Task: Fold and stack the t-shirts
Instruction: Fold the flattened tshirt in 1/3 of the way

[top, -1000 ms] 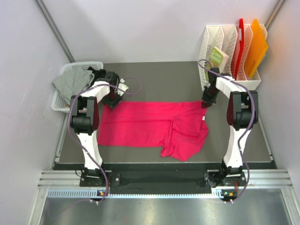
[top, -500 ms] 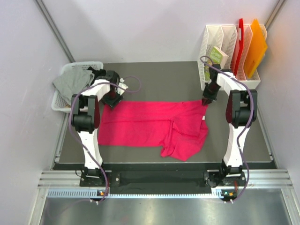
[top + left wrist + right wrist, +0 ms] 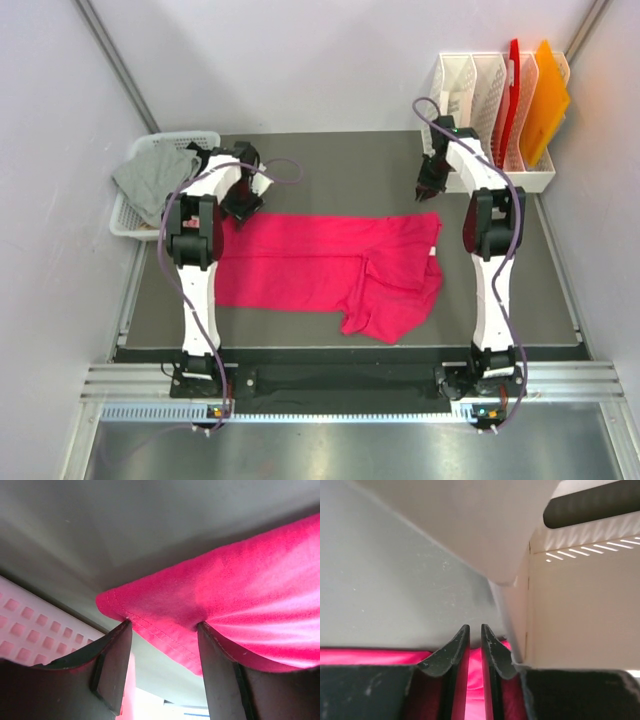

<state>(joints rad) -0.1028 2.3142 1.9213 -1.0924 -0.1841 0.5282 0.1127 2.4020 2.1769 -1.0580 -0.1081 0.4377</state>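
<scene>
A crimson-red t-shirt [image 3: 320,262] lies spread across the middle of the table, its right part doubled over and bunched. My left gripper [image 3: 243,205] is at the shirt's far left corner. In the left wrist view [image 3: 164,625] its jaws stand wide apart, with the tips against the hem of the shirt corner [image 3: 240,590]. My right gripper [image 3: 428,190] is just beyond the shirt's far right corner, off the cloth. In the right wrist view [image 3: 475,627] its jaws are nearly together and hold nothing, with the red shirt [image 3: 370,656] below them. A grey t-shirt [image 3: 155,175] lies in the basket.
A white mesh basket [image 3: 128,215] stands at the far left edge and shows in the left wrist view [image 3: 30,625]. A white file rack [image 3: 490,90] with a red folder [image 3: 512,95] and an orange folder [image 3: 548,100] stands at the back right, close to my right gripper [image 3: 570,605].
My right gripper has moved off the shirt's far right corner towards the back, near the file rack. The corner now lies flat. My left gripper has barely moved.
</scene>
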